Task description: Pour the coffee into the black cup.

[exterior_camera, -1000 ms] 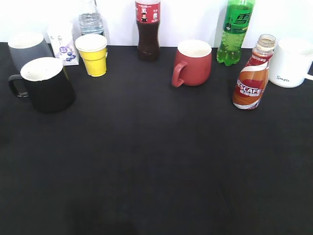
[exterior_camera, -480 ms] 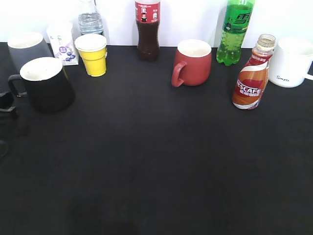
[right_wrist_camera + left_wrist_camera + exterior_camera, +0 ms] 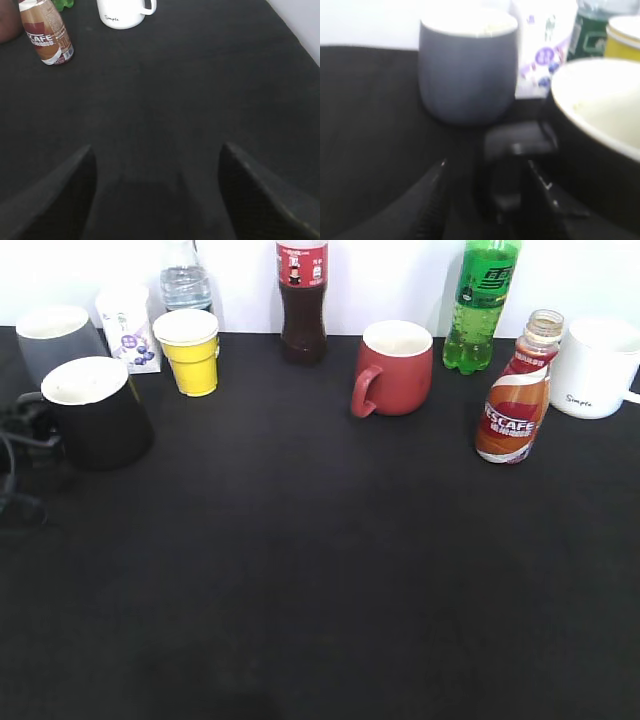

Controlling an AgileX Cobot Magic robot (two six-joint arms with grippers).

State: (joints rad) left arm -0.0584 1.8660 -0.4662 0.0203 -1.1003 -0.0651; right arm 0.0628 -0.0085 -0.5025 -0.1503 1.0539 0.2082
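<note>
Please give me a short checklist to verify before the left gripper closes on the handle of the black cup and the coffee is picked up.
1. Left gripper open around the black cup's handle: ok, a finger on each side.
2. Black cup upright: ok.
3. Coffee bottle upright with cap off: ok.
4. Right gripper open and empty: ok.
5. Right gripper near the coffee bottle: not ok, it is apart from it.
6. Grey cup clear of the left gripper: cannot tell, it stands close behind.
</note>
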